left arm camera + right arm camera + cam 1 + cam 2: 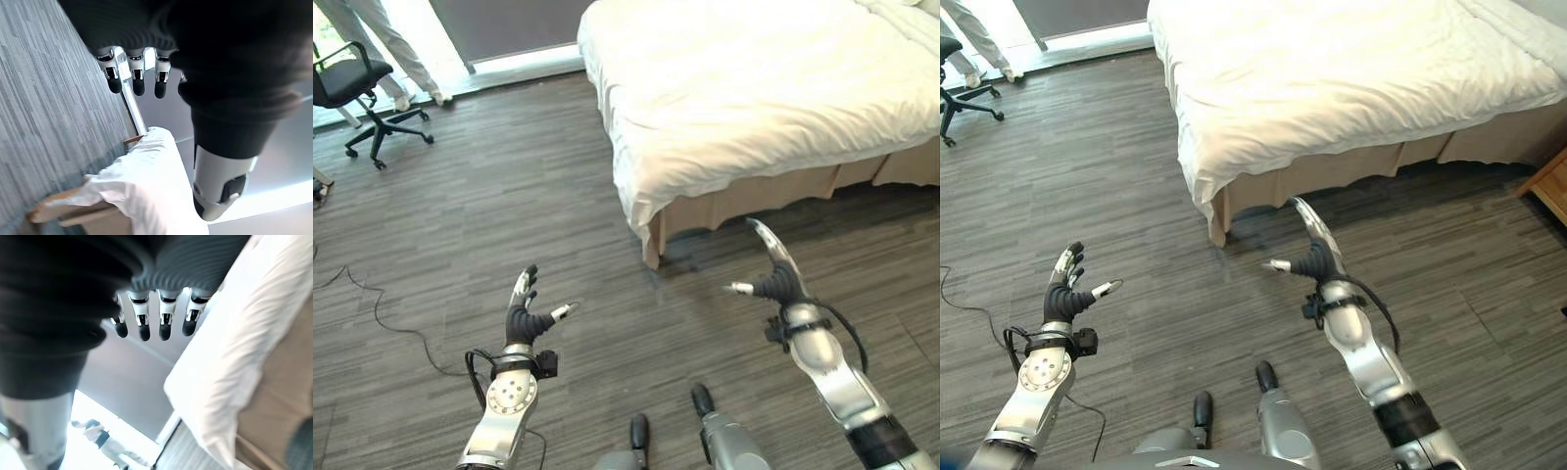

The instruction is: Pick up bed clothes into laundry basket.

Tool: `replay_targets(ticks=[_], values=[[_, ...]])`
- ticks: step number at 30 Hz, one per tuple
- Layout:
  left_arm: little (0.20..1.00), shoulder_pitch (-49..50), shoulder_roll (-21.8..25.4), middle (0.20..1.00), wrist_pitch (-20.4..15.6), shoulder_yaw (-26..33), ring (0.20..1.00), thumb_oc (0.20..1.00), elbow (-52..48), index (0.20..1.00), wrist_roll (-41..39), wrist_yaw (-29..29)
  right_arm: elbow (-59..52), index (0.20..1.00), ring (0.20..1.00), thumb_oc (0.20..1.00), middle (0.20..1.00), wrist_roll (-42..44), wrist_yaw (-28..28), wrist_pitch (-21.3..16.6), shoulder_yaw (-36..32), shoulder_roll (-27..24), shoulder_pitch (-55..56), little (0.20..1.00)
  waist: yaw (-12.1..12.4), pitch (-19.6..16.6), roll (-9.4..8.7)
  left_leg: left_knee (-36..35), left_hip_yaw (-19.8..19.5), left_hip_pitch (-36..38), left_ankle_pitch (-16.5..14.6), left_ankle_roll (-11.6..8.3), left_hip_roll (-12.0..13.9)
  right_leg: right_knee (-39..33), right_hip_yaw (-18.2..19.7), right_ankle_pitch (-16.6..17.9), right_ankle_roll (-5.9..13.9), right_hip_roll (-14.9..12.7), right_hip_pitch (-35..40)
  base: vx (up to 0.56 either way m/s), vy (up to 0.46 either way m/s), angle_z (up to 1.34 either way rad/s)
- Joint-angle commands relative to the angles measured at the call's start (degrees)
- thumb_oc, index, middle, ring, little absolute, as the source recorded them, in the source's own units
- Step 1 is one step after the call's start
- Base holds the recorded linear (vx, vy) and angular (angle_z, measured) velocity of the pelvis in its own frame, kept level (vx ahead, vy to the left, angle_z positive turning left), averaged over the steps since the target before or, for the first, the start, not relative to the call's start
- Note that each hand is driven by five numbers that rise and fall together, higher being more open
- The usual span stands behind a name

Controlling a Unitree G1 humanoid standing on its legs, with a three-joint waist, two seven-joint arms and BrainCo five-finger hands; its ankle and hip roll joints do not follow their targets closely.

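A bed with a white sheet (744, 88) fills the upper right, its cover hanging over the near corner (1200, 181) above a tan base. My left hand (524, 315) is held above the floor at the lower left, fingers straight and thumb out, holding nothing. My right hand (775, 274) hovers in front of the bed's near side, fingers extended toward it, also empty and a short way from the sheet. The sheet's corner (142, 181) appears past my left fingers (138, 81); the bed's edge (244, 357) lies beside my right fingers (165, 318).
Grey wood-plank floor (509, 196) stretches between me and the bed. A black office chair (357, 88) stands at the far left, with a person's legs (382, 39) behind it. A wooden nightstand corner (1552, 186) shows at the right.
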Motion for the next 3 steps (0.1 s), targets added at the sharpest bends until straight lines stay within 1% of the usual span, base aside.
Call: replay_targets(ticks=[1, 2, 3], values=[[1.0, -4.3, -1.3, 1.0, -4.2, 0.6, 1.0, 1.0, -2.2, 1.0, -4.1, -0.6, -3.6, 1.0, 1.0, 1.0, 1.0, 2.8, -1.2, -2.7, -0.1, -1.1, -0.6, 1.0, -3.6, 0.4, -1.39, 7.7, 10.0, -1.4, -5.2, -0.93, -0.7, -15.1, -2.2, 1.9, 4.26, -9.3, 12.0, -0.03, -0.155, 0.4], [1.0, -4.3, -1.3, 1.0, -4.3, 0.7, 1.0, 1.0, -2.4, 1.0, -4.0, -1.0, -3.7, 1.0, 1.0, 1.0, 1.0, 2.9, -1.1, -2.7, -0.4, -1.4, -0.4, 1.0, -3.9, 0.1, -1.1, 6.9, 12.7, -0.4, -5.0, -1.07, 0.2, -15.1, -3.1, 1.7, 4.32, -9.3, 12.3, -0.01, -0.079, 0.41], [1.0, -4.3, -1.3, 1.0, -4.3, 0.7, 1.0, 1.0, -2.4, 1.0, -4.0, -1.1, -3.7, 1.0, 1.0, 1.0, 1.0, 2.9, -1.0, -2.7, -0.4, -1.5, -0.4, 1.0, -3.8, 0.1, -1.07, 6.7, 12.8, -0.2, -4.9, -1.12, 0.2, -15.1, -3.1, 1.7, 4.3, -9.3, 12.4, 0.03, -0.028, 0.35]])
